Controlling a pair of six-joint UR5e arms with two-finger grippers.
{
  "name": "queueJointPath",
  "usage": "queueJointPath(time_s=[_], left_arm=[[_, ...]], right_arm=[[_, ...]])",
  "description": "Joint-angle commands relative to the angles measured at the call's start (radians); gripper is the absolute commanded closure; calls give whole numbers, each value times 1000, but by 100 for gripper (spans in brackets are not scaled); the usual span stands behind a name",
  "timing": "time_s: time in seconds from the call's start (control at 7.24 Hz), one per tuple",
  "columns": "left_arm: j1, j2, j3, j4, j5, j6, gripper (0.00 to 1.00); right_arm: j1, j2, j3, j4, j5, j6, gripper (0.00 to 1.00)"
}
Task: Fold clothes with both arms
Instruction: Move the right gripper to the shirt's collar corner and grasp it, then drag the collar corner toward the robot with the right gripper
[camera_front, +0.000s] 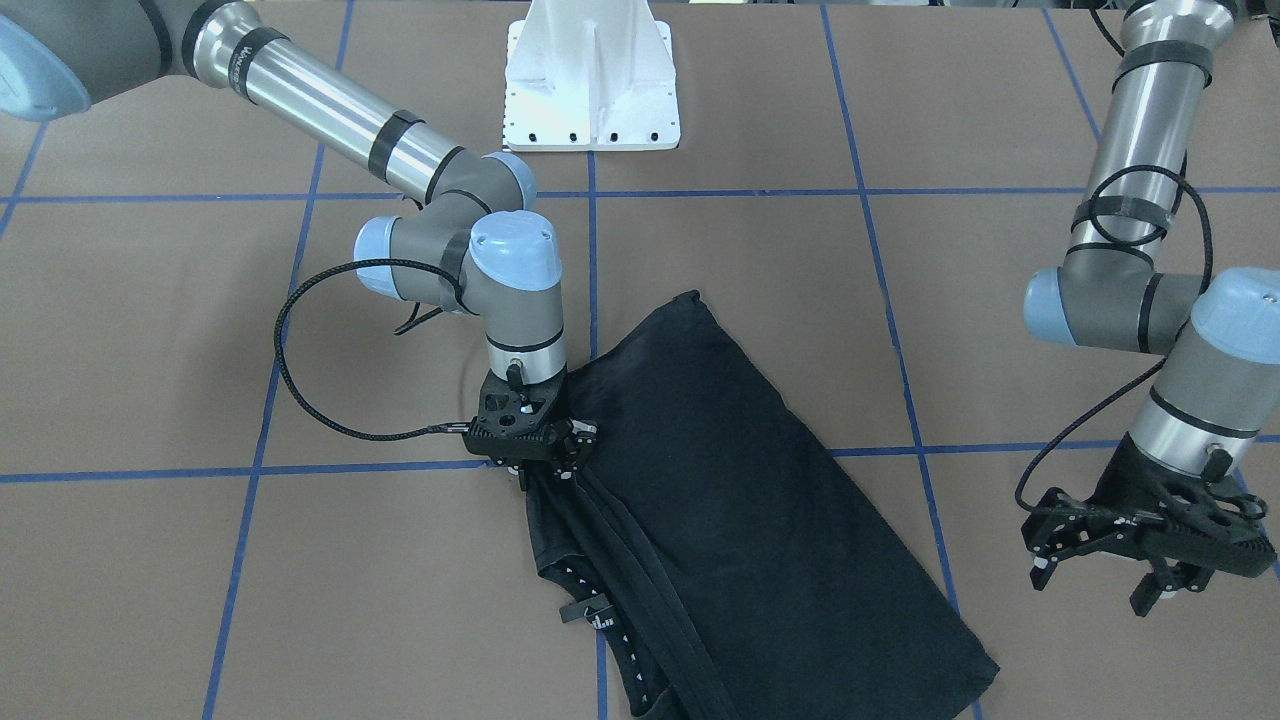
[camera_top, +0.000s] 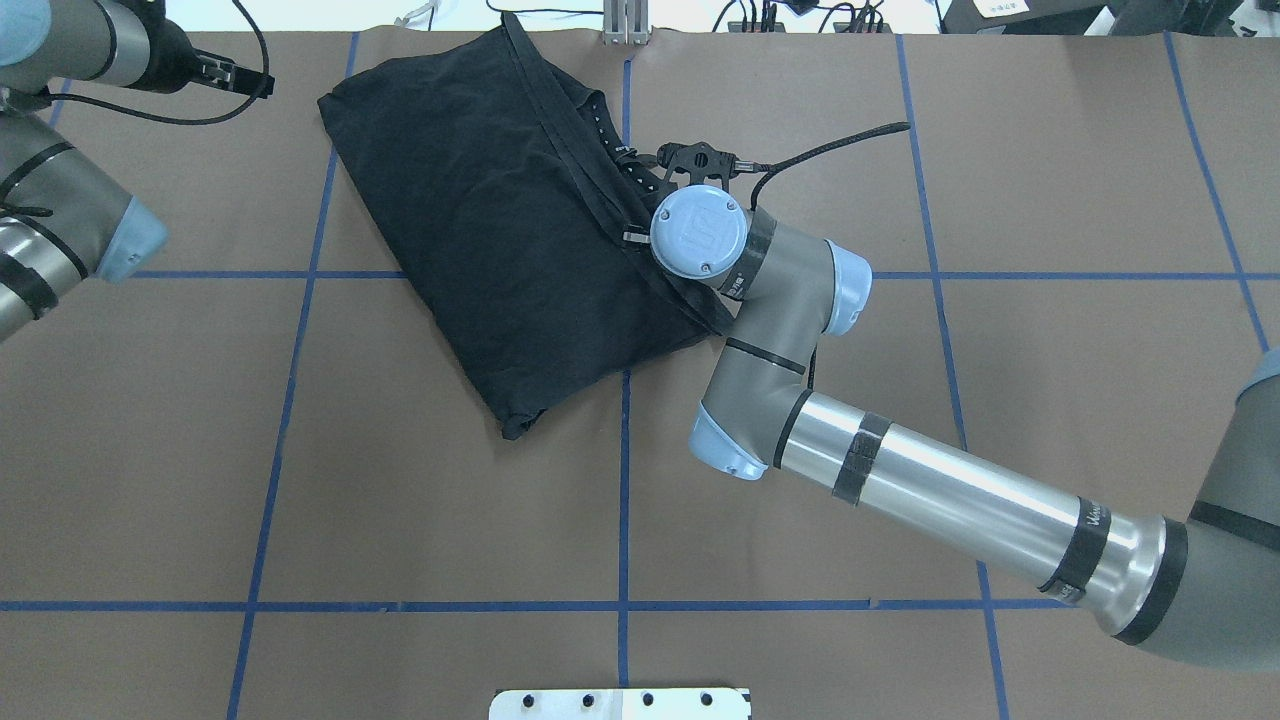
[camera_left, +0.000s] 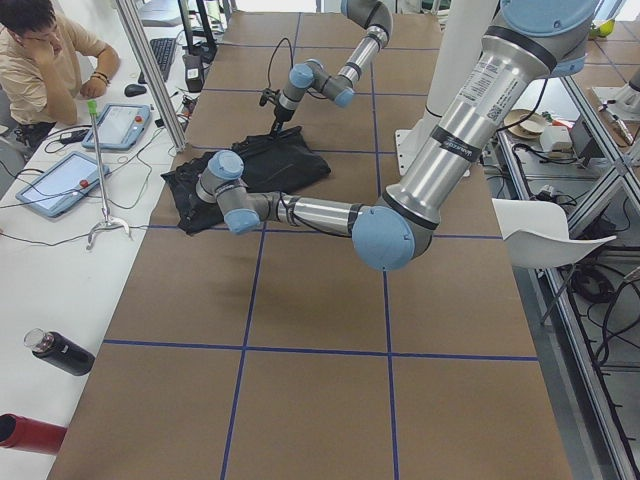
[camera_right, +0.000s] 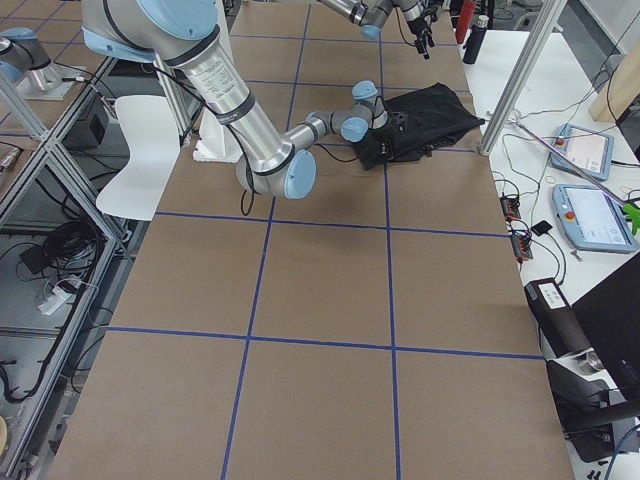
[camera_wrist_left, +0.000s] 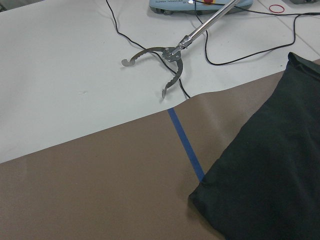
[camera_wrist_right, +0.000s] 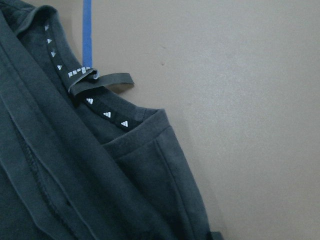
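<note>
Brown table (camera_front: 150, 350) under folded black T-shirt (camera_front: 720, 470)

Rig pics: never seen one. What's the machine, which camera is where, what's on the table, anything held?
Two robot arms, each ending in a two-finger gripper, work at a blue-taped table. One camera faces the robot, so sides swap; one looks over its shoulders; two sit at the table ends; one rides on each wrist. A folded black T-shirt lies flat. The right gripper is down at its collar edge; whether it grips is hidden. The left gripper hangs open and empty.
</note>
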Motion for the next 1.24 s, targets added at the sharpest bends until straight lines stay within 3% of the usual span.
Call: queueJointPath(time_s=[0.0, 0.41, 0.83, 1.1], left_arm=[[0, 0, -2, -3, 0, -2, 0], [15, 29, -6, -58, 0, -41, 0], [20, 31, -12, -58, 0, -46, 0], [22, 29, -14, -59, 0, -48, 0]], right_arm=[[0, -2, 10, -3, 2, 0, 100], [2, -26, 84, -38, 9, 0, 100], [-93, -251, 464, -147, -14, 20, 100], [-236, -386, 687, -242, -127, 82, 100]])
